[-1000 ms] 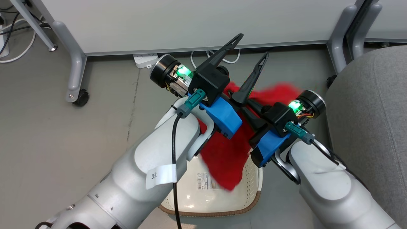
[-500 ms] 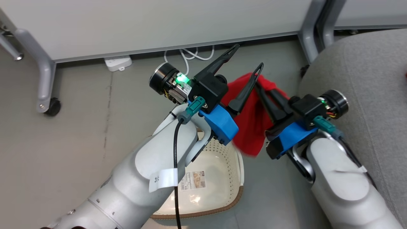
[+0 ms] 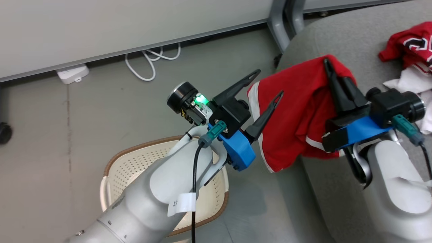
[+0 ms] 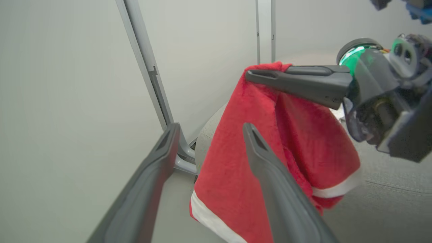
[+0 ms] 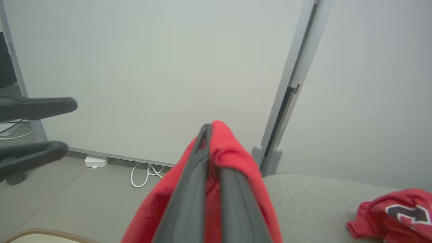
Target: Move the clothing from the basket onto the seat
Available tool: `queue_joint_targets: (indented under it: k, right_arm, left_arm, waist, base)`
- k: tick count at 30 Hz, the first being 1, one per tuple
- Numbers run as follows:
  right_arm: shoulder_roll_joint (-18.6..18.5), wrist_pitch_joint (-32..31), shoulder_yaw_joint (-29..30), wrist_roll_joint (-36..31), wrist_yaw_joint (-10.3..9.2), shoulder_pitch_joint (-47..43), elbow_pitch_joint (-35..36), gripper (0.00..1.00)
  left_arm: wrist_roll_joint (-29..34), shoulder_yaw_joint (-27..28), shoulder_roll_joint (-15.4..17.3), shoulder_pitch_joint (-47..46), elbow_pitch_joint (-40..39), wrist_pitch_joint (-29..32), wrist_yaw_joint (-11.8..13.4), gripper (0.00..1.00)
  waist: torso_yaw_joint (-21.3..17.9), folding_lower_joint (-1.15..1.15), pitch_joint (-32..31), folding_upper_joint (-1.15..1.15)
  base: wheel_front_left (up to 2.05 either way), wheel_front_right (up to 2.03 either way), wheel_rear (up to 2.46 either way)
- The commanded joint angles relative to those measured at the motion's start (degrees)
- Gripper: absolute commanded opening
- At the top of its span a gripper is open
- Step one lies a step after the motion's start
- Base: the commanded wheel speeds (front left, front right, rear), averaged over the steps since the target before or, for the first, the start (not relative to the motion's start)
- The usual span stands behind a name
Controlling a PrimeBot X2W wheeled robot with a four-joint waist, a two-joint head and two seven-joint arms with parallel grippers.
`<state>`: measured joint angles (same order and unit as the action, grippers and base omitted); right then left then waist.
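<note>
Head view: pale partition panel [image 3: 135, 23] spans 10 to 12 o'clock, its grey post [image 3: 280, 20] at 1. White power strip [image 3: 72, 73] on grey floor [image 3: 101, 111] at 10, below the panel edge. Looped white cable [image 3: 152, 62] at 11, near the strip. Dark caster [image 3: 4, 132] at 9, cut off by the frame edge.

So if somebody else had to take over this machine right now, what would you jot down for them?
Left end effector: open, holding nothing.
Right end effector: shut on the striped red garment, which hangs at the edge of the seat.
Jersey: lying on the seat, done.
Basket: no clothing in the part that shows.
Left to do: carry the held piece over the seat and release it.
</note>
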<state>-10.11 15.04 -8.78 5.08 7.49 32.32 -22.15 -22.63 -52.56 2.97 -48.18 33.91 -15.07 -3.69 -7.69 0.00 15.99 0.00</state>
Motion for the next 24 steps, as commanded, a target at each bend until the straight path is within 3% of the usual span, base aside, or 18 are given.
queue_joint_targets:
  k: [1, 16, 24]
  right_arm:
    - [-0.21, 0.2, 0.82, -0.45, 0.01, -0.84, 0.88, 0.0]
    - [0.49, 0.2, 11.34, -1.06, 0.01, -9.08, 9.08, 0.0]
    - [0.67, 0.2, 13.89, -1.0, 0.01, -12.35, 11.15, 0.0]
  left_arm:
    - [0.39, -0.25, 0.06, 0.64, -0.09, -0.15, -0.26, 1.0]
    - [1.03, -5.51, -0.02, 3.42, -0.37, -0.15, -1.38, 1.0]
    - [0.54, -6.59, -0.04, 3.58, -0.58, -0.15, -1.34, 1.0]
  waist:
    - [-1.7, 0.0, 0.62, 0.0]
    - [-10.28, 0.0, 2.62, 0.0]
    - [-11.61, 0.0, 3.24, 0.0]
  base:
    - [0.0, 0.0, 0.0]
    - [0.0, 0.0, 0.0]
    - [0.0, 0.0, 0.0]
